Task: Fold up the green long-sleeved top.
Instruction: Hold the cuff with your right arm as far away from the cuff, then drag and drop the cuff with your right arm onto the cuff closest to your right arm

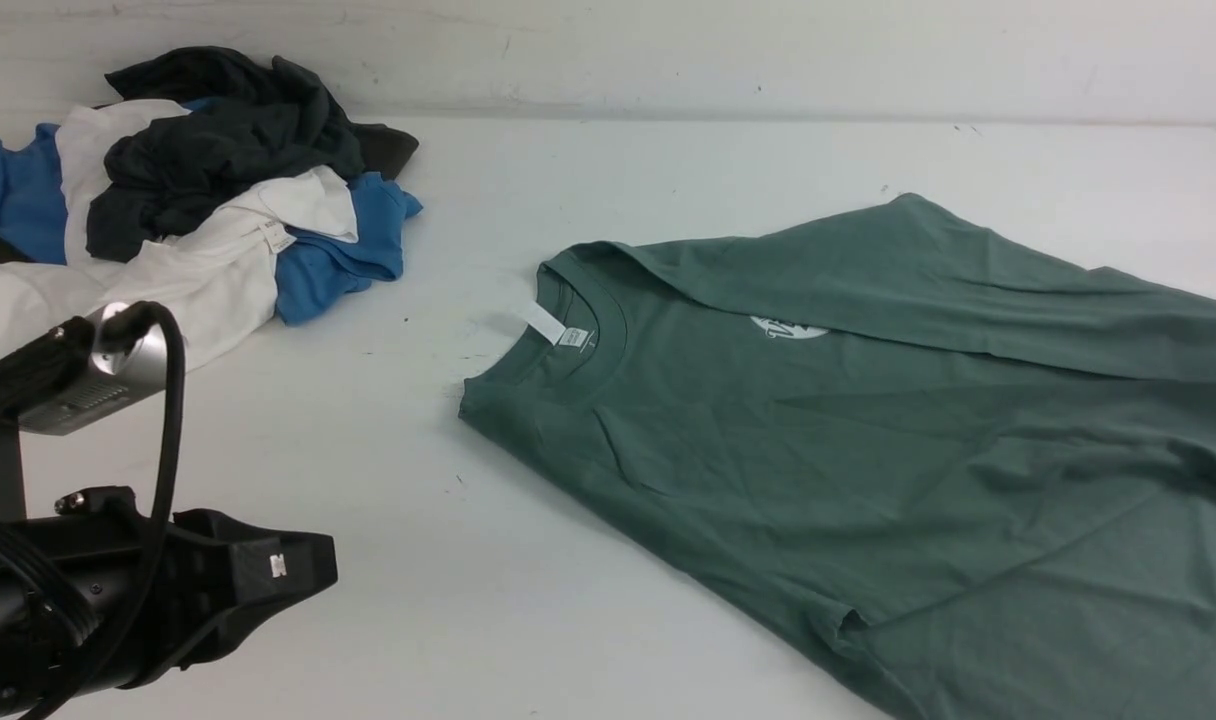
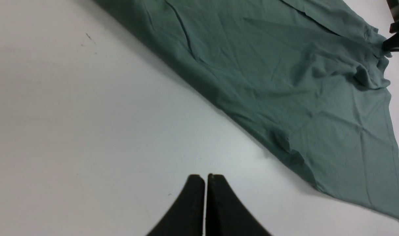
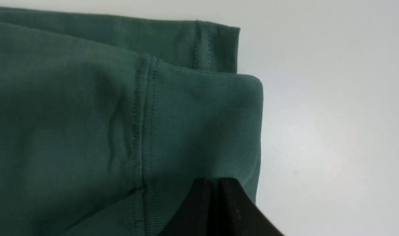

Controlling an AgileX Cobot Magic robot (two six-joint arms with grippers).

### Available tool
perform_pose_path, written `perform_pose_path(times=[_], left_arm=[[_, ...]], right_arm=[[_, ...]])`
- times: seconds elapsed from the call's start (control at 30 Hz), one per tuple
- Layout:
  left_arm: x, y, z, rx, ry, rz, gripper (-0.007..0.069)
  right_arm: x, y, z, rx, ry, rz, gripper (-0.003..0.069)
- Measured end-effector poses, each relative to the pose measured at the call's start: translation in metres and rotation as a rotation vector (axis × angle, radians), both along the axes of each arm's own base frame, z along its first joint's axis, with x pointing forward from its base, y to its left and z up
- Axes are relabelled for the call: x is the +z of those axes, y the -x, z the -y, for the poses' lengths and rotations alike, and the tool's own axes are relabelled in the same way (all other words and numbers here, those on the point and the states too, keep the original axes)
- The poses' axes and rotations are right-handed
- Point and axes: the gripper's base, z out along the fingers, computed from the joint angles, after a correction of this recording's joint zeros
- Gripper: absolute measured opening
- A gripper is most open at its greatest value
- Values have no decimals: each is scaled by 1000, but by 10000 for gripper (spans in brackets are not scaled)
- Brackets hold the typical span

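The green long-sleeved top (image 1: 868,440) lies spread on the white table, collar toward the left, with a white neck tag (image 1: 548,325) and a white chest print (image 1: 788,328) half covered by a sleeve folded across the chest. In the right wrist view my right gripper (image 3: 213,181) has its jaws together on the ribbed cuff (image 3: 202,124) of a sleeve, fabric pinched at the tips. That arm is out of the front view. My left gripper (image 2: 206,177) is shut and empty, over bare table, apart from the top's edge (image 2: 284,65). It shows at the lower left (image 1: 308,570).
A pile of black, white and blue garments (image 1: 198,190) lies at the back left of the table (image 1: 568,180). A second stitched edge (image 3: 216,46) of green fabric lies under the cuff. The right arm's black tip (image 2: 398,39) shows at the bunched fabric.
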Motion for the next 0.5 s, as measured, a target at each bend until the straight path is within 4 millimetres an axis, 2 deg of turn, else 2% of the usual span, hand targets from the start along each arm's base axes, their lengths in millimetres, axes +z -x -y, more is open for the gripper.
perform_pose_path(times=[0.17,0.23,0.5], left_arm=[[0,0,0,0,0,0,-1],[0,0,0,0,0,0,-1],[2,0,0,5,15,-2,-1]], right_arm=[[9,2,-1,-7,-3,6,2],[21,4,-1,-16,-2,10,2],[137,6,-13,-104,-85,181,2]])
